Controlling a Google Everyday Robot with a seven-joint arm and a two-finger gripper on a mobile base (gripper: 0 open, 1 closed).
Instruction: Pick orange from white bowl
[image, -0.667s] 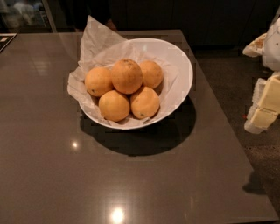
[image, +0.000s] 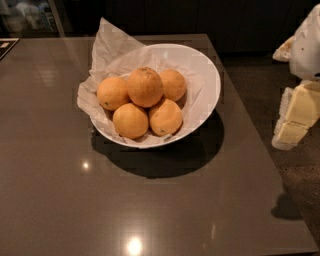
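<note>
The orange (image: 145, 86) is the largest and deepest-coloured fruit, with a brownish speckled patch on top. It rests on top of the pile in the white bowl (image: 209, 85). The bowl is lined with crumpled white paper (image: 113, 48) and stands on the far middle of the dark table (image: 150, 210). Several smaller, paler fruits (image: 131, 120) lie around and under the orange. My gripper (image: 296, 117) hangs at the right edge of the view, beyond the table's right side. It is well apart from the bowl and holds nothing that I can see.
The table's right edge (image: 265, 150) runs between the bowl and the gripper, with dark floor (image: 300, 190) beyond it. The paper sticks up past the bowl's far left rim. Dark cabinets stand behind the table.
</note>
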